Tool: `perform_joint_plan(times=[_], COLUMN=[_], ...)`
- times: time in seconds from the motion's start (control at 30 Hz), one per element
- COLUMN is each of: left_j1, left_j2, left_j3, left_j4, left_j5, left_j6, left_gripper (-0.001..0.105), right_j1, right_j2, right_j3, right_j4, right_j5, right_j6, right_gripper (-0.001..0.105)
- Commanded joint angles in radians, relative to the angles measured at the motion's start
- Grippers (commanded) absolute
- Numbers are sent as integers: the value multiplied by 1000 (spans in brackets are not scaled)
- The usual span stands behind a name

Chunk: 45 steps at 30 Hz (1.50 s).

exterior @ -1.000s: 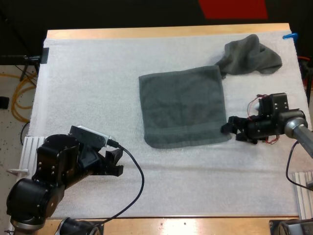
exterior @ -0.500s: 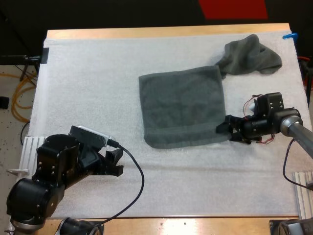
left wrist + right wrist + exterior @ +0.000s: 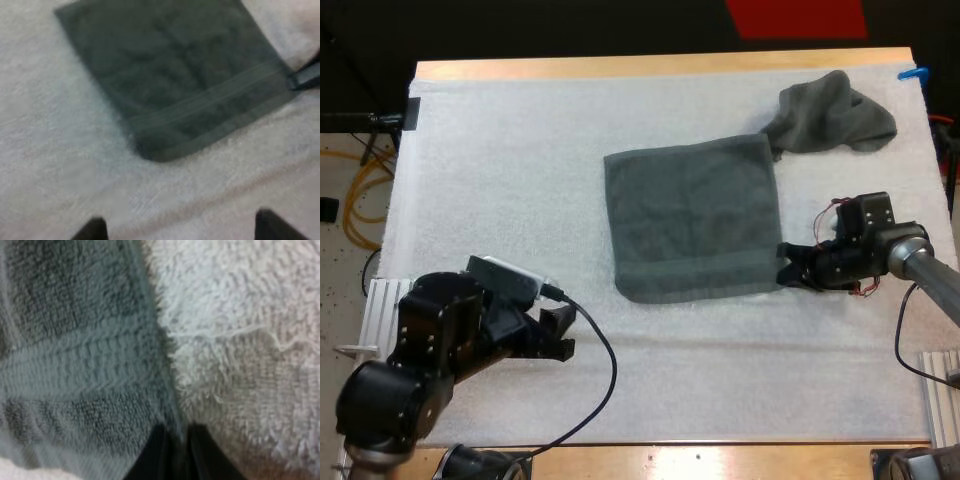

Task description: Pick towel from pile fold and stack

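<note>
**Right gripper closes on the towel's near corner**

The right gripper (image 3: 786, 268) sits low on the white mat (image 3: 520, 180) at the near right corner of the flat towel (image 3: 692, 215). In its wrist view the two black fingers (image 3: 156, 452) stand almost together, with only a narrow slit between them. The towel's right side edge runs straight into that slit, so I judge them pinched on the edge of the cloth. A second ago the gripper waited just off the corner. Half a second ago its fingers reached in over the hem, spread. Now they have drawn together there. The towel itself has not shifted or lifted; its outline matches the earlier pictures.

That suggests the grasp is only just made and the fold itself not begun. The next move would likely bring the left gripper to the towel's near left corner.

The left gripper (image 3: 558, 333) hovers well apart, near the mat's near left side. Its fingers are wide apart and hold nothing, and it has barely stirred. Its camera looks over the flat towel (image 3: 175, 75) toward the corner where the other gripper works.

Count: two towels. One is spread flat at the middle right of the mat. One crumpled towel (image 3: 835, 112) lies at the far right, touching the flat one's far corner. There are two grippers, one engaged and one idle.
</note>
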Motion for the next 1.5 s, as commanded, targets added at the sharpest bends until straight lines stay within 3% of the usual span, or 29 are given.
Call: perform_joint_plan(times=[0.0, 0.17, 0.37, 0.87, 1.17, 1.47], left_j1=[2, 2, 2, 2, 2, 2], left_j2=[26, 145, 333, 788, 916, 1006], left_j3=[0, 0, 0, 0, 0, 0], left_j4=[-4, -59, -197, -346, -477, -476], left_j5=[51, 162, 253, 266, 316, 319], left_j6=[-11, -11, -32, -26, -31, -32], left_gripper=[59, 59, 59, 59, 59, 59], right_j1=[8, 8, 8, 8, 8, 8], right_j2=[-11, -79, -102, -102, -102, -102], right_j3=[10, 10, 10, 10, 10, 10], right_j4=[27, 85, 111, 109, 109, 109], right_j5=[39, 192, 232, 232, 232, 232], right_j6=[-19, -83, -120, -120, -120, -120], right_gripper=[0, 0, 0, 0, 0, 0])
